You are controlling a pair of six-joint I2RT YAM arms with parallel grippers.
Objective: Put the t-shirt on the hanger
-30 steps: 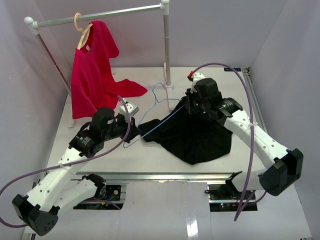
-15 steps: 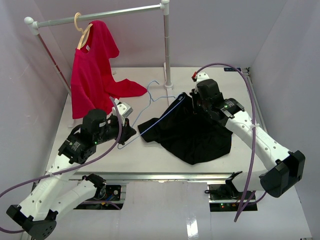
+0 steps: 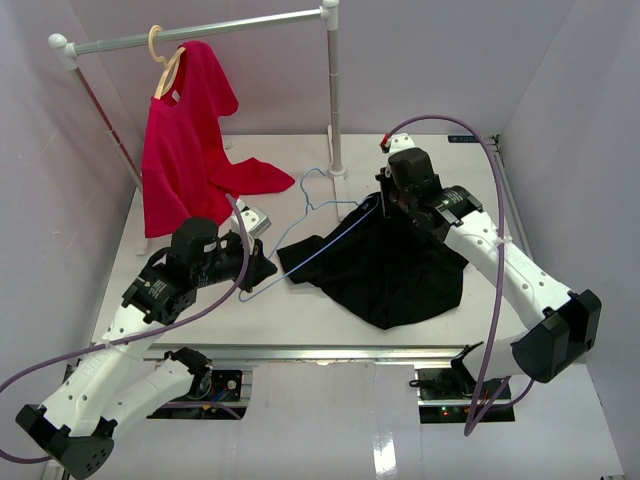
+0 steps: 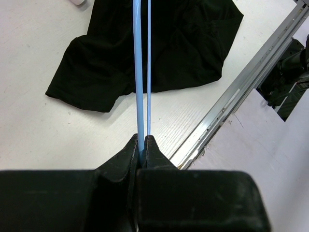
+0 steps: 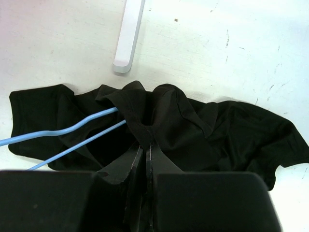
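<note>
Right wrist, pincer (image 5: pixel 147 145) clamping t-shirt (image 5: pixel 227 135) edge, hanger (image 5: pixel 72 128) beside

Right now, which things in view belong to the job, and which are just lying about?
Job:
t-shirt
blue hanger
left gripper, shut on blue hanger
right gripper, shut on t-shirt

Just about:
red shirt
wooden hanger
rack

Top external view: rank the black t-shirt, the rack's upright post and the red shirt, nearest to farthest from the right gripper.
1. t-shirt: pinched in the right gripper itself.
2. upright post: just behind it, slightly left.
3. red shirt: far left, hanging up.
</note>
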